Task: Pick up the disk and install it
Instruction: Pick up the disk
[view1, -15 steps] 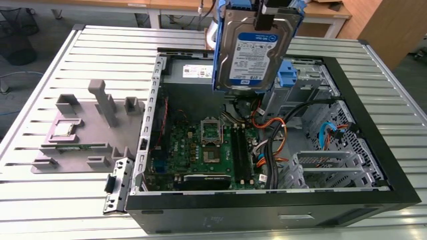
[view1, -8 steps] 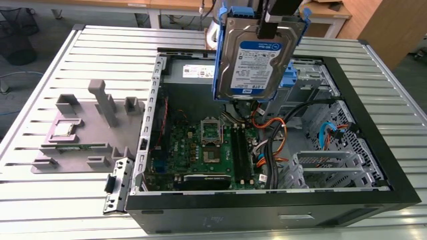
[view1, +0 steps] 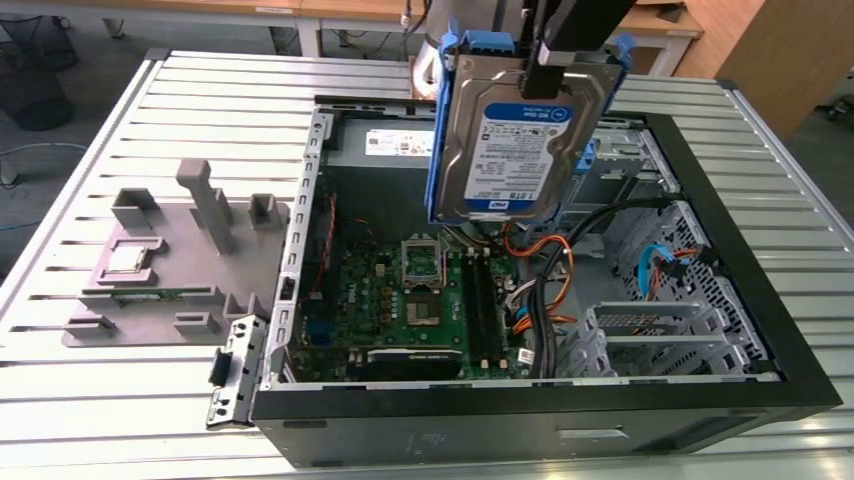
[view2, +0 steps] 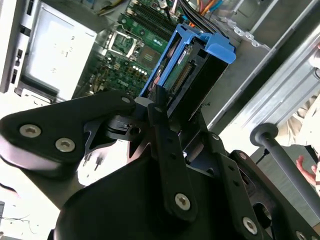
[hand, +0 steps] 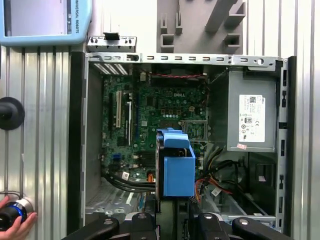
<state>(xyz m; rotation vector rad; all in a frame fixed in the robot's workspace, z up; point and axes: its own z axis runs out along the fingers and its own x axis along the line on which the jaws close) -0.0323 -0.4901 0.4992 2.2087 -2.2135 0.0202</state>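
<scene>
The disk (view1: 514, 140), a silver drive with a white-and-blue label in blue plastic rails, hangs upright in the air over the open computer case (view1: 534, 400). My gripper (view1: 545, 75) is shut on its upper end, its black fingers clamping the silver drive across its faces from above. In the second wrist view the fingers (view2: 161, 107) pinch the edge of the disk (view2: 200, 65), with the motherboard far below. In the first wrist view the disk (hand: 177, 167) points down from the gripper (hand: 172, 220) toward the case's middle, over the cables.
Inside the case lie the motherboard (view1: 400, 300), the grey power-supply box (hand: 250, 117), orange and blue cables (view1: 554, 260) and a metal drive cage (view1: 654, 335). A grey fixture (view1: 174, 250) stands at the exterior view's left. A person's hand (hand: 15, 225) holds a knob beside the case.
</scene>
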